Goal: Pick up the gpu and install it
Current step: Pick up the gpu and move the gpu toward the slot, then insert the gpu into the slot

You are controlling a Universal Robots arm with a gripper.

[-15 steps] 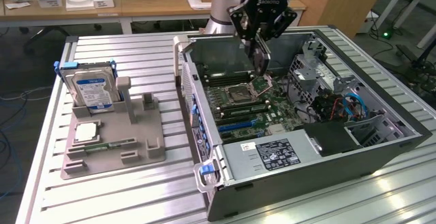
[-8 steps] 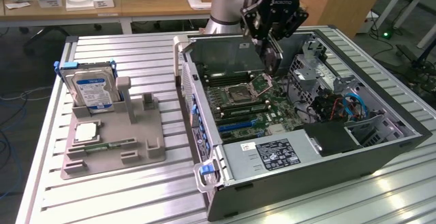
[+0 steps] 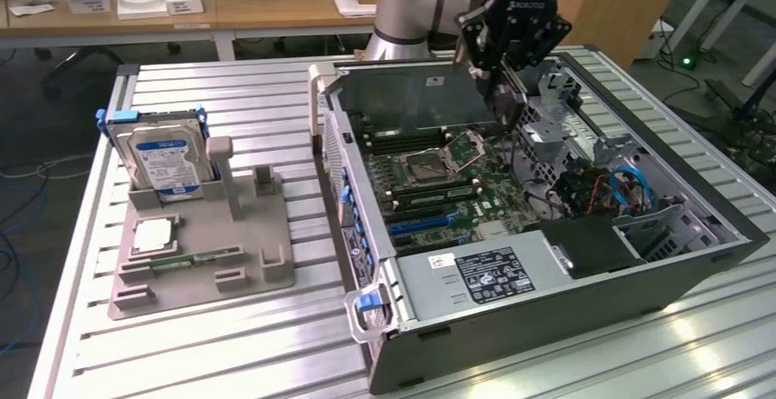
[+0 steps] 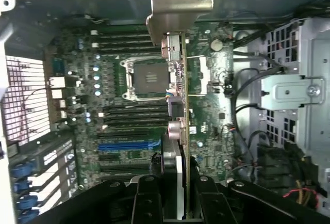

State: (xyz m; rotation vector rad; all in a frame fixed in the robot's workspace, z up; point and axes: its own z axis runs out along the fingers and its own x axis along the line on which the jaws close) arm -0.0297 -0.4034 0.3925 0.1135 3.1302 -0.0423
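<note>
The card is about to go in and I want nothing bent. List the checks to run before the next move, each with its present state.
1. Graphics card clamped in the gripper: ok, held edge-on.
2. Card over the open computer case: ok, above the motherboard.
3. Card in line with the blue slot: not ok, it stands crosswise to it.
4. Cables apart from the card: ok.
5. Card's bottom edge clear of the board: cannot tell.

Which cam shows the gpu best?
Wrist view: the gpu runs edge-on from the gripper, bracket end out, over the motherboard. Exterior view: it's a dark sliver under the gripper above the case.
</note>
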